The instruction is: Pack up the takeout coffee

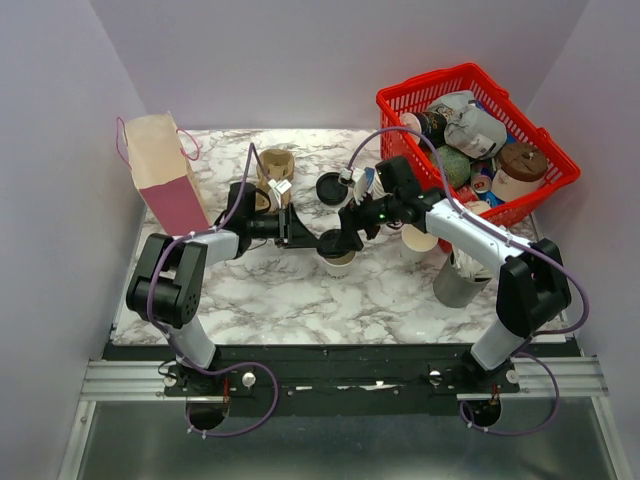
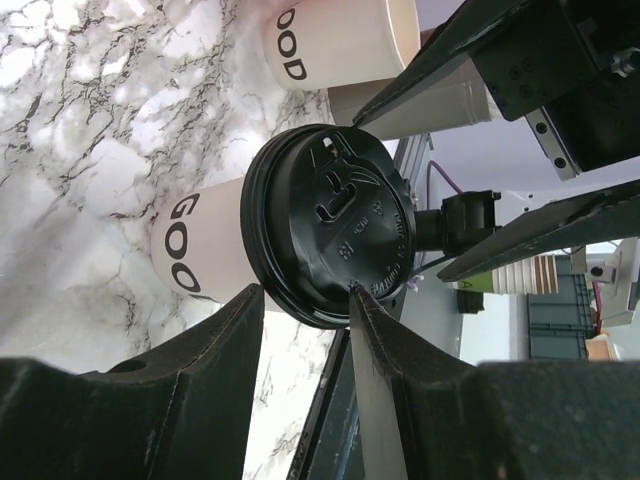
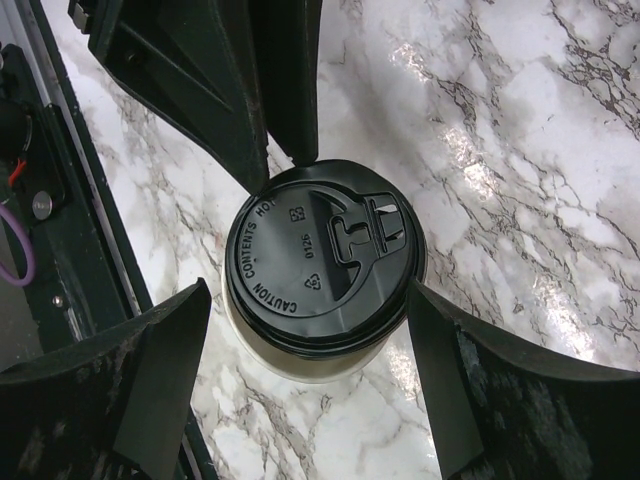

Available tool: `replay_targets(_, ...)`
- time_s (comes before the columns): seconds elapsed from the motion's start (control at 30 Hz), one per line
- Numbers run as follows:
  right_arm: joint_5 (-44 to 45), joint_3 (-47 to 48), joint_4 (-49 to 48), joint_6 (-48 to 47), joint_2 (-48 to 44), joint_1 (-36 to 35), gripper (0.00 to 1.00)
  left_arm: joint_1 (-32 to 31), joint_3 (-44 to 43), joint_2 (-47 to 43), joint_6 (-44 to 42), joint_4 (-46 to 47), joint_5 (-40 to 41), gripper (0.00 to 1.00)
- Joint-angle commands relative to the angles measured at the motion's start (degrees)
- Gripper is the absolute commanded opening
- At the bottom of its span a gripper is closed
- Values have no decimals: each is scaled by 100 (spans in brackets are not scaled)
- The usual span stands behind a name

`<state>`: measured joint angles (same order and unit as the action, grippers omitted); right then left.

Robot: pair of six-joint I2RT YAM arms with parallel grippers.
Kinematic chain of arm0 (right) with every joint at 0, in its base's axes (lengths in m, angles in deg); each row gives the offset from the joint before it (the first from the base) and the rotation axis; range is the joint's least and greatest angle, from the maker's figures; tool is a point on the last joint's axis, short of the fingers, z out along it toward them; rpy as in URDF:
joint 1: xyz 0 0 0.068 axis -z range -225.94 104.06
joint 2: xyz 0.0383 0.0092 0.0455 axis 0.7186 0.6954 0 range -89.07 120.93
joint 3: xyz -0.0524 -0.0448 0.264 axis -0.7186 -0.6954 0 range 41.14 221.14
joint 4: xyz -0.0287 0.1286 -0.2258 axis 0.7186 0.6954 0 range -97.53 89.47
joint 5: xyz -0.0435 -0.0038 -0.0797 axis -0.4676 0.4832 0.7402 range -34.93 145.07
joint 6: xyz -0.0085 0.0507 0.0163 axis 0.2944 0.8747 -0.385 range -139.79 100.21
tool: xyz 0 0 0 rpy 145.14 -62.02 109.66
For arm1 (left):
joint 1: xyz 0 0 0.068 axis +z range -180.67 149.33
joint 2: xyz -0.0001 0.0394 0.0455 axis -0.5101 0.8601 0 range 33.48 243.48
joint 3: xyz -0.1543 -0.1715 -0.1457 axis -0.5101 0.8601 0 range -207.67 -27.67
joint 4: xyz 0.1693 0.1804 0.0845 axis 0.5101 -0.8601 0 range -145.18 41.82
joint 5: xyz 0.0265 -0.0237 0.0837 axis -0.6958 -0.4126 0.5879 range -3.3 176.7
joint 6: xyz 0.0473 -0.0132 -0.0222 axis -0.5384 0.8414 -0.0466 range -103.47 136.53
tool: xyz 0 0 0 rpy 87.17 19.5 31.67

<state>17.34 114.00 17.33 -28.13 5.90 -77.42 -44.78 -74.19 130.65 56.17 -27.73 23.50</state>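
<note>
The takeout coffee (image 1: 340, 264), a white paper cup marked GOOD with a black lid (image 1: 334, 243), stands upright on the marble table mid-front. My left gripper (image 1: 318, 238) reaches in from the left. In the left wrist view (image 2: 305, 290) its jaws are part open at the lid's (image 2: 330, 220) near rim, the fingertips apart and not pinching it. My right gripper (image 1: 352, 232) hangs over the cup. In the right wrist view (image 3: 305, 300) it is open with a finger on either side of the lid (image 3: 320, 260).
A brown and pink paper bag (image 1: 160, 172) stands at the back left, and a brown cup carrier (image 1: 275, 172) behind the left arm. A spare black lid (image 1: 330, 188), a lidless white cup (image 2: 330, 40), a cup stack (image 1: 415, 240), a grey cup (image 1: 458, 282) and a full red basket (image 1: 400, 100) lie to the right.
</note>
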Motion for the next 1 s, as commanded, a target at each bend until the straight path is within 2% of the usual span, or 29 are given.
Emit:
replay_targets(0.0,47,-9,-104,34,3,11,88,-74,-173,118,-123,21,106,48)
replay_targets(0.67,205,-167,-16,-124,-287,-7,86,-329,-226,-57,-105,284,-70,46)
replay_targets(0.97,284,-70,-17,-177,-243,2,86,-452,-305,-180,-395,-23,-52,43)
